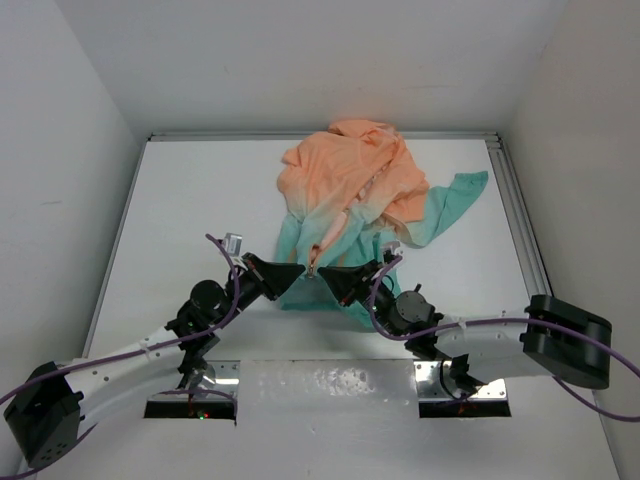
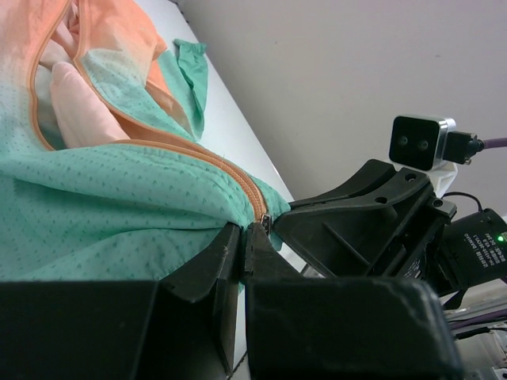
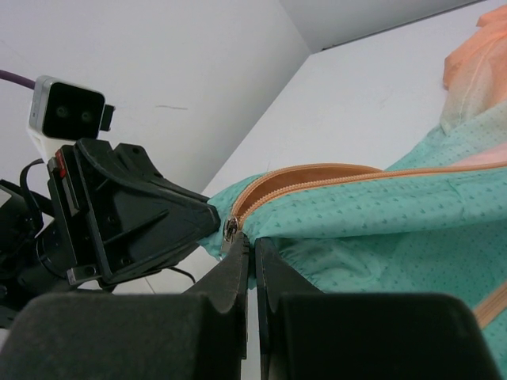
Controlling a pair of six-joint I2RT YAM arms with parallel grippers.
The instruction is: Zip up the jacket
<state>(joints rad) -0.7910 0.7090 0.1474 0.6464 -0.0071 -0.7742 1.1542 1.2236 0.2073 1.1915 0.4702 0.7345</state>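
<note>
The jacket lies crumpled at the table's middle back, peach-orange at the far end and teal-green at the near hem. Its orange zipper is open above a metal slider at the hem. My left gripper is shut on the teal hem just left of the slider. My right gripper is shut on the hem just right of the slider. The two grippers face each other, almost touching. Pale pink lining shows in the open front.
The white table has a raised metal rail along its right edge and white walls on three sides. A teal sleeve spreads toward the right rail. Purple cables loop above both wrists.
</note>
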